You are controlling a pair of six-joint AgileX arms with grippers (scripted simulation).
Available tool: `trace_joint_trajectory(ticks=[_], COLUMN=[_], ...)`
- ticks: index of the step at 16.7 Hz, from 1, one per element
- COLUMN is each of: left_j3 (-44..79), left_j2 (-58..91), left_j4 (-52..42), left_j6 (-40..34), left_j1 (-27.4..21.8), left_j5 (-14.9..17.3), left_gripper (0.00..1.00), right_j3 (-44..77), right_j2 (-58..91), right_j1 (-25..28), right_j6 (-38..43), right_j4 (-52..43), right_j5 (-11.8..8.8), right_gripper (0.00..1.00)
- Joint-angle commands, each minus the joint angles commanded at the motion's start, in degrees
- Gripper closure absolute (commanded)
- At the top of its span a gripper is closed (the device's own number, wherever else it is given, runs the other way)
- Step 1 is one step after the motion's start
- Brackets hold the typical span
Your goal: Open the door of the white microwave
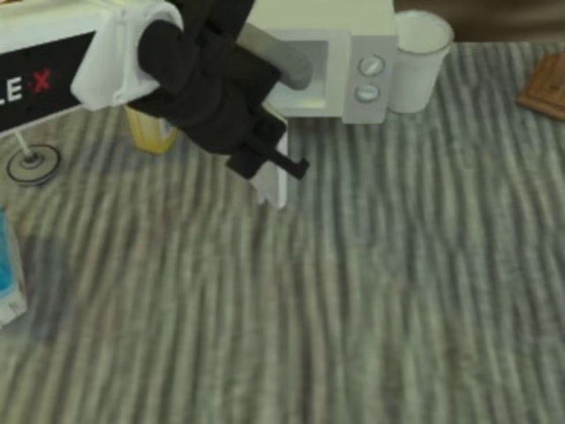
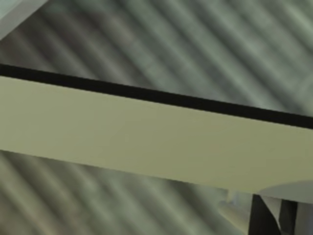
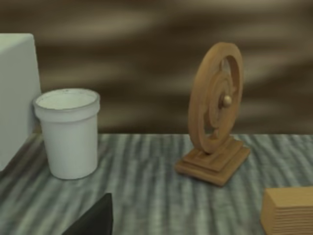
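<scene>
The white microwave (image 1: 353, 35) stands at the back of the table, its two grey knobs facing front. Its cavity shows grey and uncovered. The door (image 1: 275, 187) is swung out toward the front and appears edge-on as a narrow white strip. My left gripper (image 1: 281, 162) is shut on the door's free edge, black fingers either side of it. In the left wrist view the door (image 2: 146, 132) is a cream band across the picture with a black line along it. Of my right gripper (image 3: 98, 220), parked off the top view, only a dark tip shows.
A white cup (image 1: 419, 57) stands right of the microwave. A yellow object (image 1: 148, 132) and a glass's round foot (image 1: 33, 164) lie at the left, and a blue-white box (image 1: 7, 278) at the left edge. A wooden wheel ornament (image 3: 215, 112) and wooden block (image 3: 288, 210) sit far right.
</scene>
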Motion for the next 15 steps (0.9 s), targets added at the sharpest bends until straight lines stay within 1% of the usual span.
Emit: trace_joint_trajectory(ticks=[5, 8, 15], left_j3=[0.00, -0.50, -3.22], left_j2=[0.00, -0.08, -2.75], left_j4=[0.00, -0.08, -1.14], left_j6=[0.00, 0.75, 9.83], left_j1=[0.00, 0.09, 3.68], left_j5=[0.00, 0.73, 5.36], left_gripper=[1.00, 1.00, 1.00], right_j3=[0.00, 0.00, 0.00], right_j2=[0.00, 0.00, 0.00], right_j1=[0.00, 0.00, 0.00], right_j6=[0.00, 0.00, 0.00], right_j4=[0.00, 0.00, 0.00], right_j5=[0.00, 0.00, 0.00], right_gripper=[0.00, 0.00, 0.00])
